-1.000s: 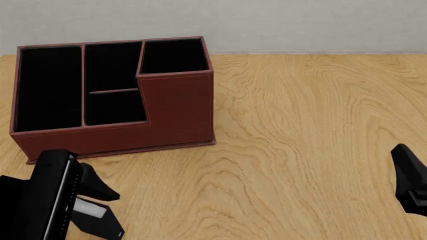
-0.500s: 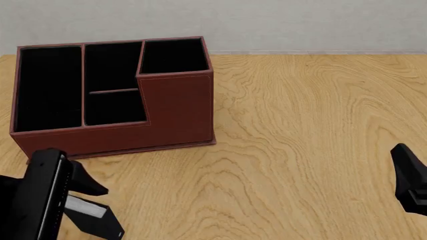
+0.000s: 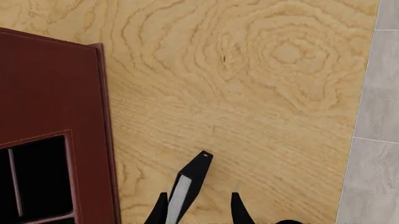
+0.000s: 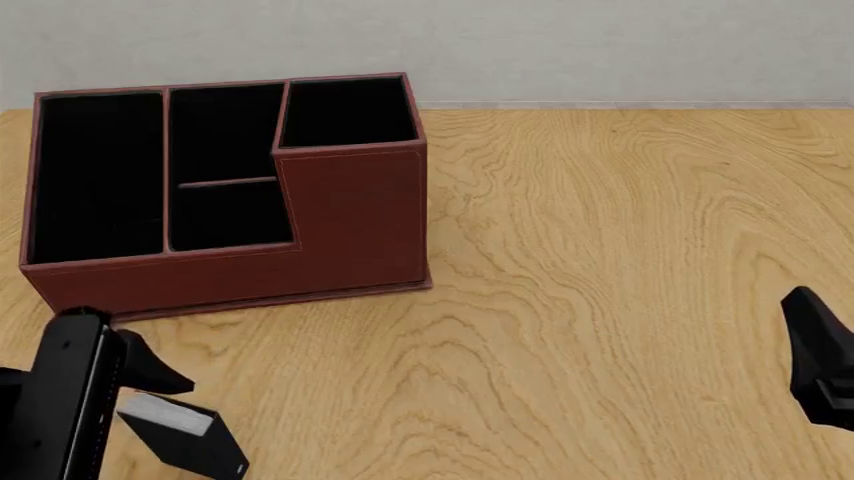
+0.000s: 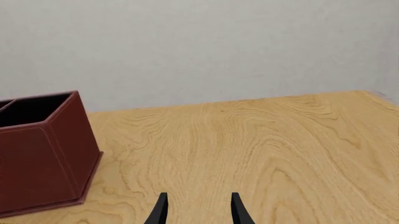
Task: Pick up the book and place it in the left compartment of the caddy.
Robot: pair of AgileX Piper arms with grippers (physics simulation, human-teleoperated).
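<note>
1. Left claw is open near the small thick black-covered book with a pale page edge, standing on edge on the wooden surface, just in front of the caddy.
2. Right claw is spread and holds nothing, well apart from the caddy.
3. Progress: pickup and placement remain. The long black-lined left compartment contains no book.
4. Count: one book, one large reddish-brown leather-look caddy with four sections, two claws.
</note>
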